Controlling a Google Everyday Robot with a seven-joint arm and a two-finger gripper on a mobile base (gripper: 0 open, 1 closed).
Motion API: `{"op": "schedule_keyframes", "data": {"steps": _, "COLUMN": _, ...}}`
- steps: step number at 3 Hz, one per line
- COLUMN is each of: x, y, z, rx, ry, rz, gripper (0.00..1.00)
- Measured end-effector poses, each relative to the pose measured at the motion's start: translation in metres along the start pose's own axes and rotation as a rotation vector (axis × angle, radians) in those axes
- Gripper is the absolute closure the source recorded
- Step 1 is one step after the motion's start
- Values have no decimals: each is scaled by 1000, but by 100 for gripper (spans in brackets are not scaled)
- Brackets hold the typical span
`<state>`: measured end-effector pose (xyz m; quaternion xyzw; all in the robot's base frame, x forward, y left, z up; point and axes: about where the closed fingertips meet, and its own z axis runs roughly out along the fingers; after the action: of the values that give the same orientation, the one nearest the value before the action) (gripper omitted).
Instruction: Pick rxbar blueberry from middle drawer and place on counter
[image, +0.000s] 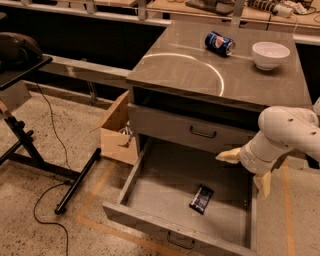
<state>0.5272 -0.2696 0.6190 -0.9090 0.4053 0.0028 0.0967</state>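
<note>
Lying flat, dark-wrapped rxbar blueberry (201, 198) sits near hand (246, 170).

Glossy metal counter (200, 75), end effector (243, 174) over drawer (160, 194)

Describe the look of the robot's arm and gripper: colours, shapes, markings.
The arm is smooth, white and rounded, with small dark dots on its joint. The gripper, above the middle drawer, has two pale tan, wedge-shaped fingers. No cables show.

The claw (246, 170), above the middle drawer's (161, 194) right wall, hides part of it.
</note>
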Motion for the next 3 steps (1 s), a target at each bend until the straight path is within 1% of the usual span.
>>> {"op": "schedule_keyframes", "data": {"steps": 1, "x": 0, "y": 0, "z": 0, "rx": 0, "ry": 0, "rz": 0, "gripper": 0}}
{"op": "schedule_keyframes", "data": {"steps": 2, "x": -1, "y": -2, "z": 33, "rx": 13, "ry": -3, "rz": -15, "gripper": 0}}
{"op": "schedule_keyframes", "data": {"steps": 3, "x": -4, "y": -13, "z": 86, "rx": 72, "ry": -23, "rz": -103, "gripper": 0}}
